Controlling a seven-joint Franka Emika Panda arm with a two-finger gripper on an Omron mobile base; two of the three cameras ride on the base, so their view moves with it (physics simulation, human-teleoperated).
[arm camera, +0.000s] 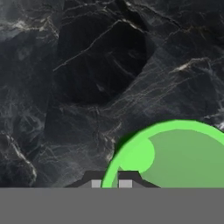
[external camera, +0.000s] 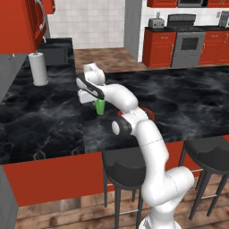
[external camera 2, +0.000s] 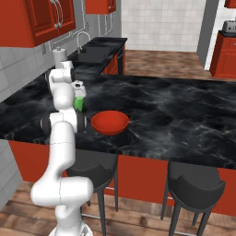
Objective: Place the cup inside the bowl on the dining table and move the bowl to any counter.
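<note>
Nearest to the hand camera, the fingers [arm camera: 110, 179] are almost fully together, and they pinch the thin rim of the cup [arm camera: 175, 155] between them: one fingertip sits inside the wall and one outside. The cup is held by this edge grip, with its mouth open toward the camera.

The cup looks like a small, light, stiff thing, probably a smooth plastic. I judge it will not bend under the fingers, but its wall is glossy and tapered, so it could slip or swing if the hand moves quickly. The rim is a good place for the hold because the wall is thin enough for a narrow grip; a hold across the whole body would need wider fingers.

The long axis of the cup [external camera: 100, 106] runs up and down. It stands upright, the wider mouth at the top and the narrower base toward the desk [external camera: 44, 120]. Whether the base touches the marble or is just above it, I cannot tell.

A little farther, to the right of the cup in the right base view, the bowl [external camera 2: 109, 122] rests on the same desk, near the front edge. It is open upward, wide and shallow, and stiff. It is near the cup but not touching it.
</note>
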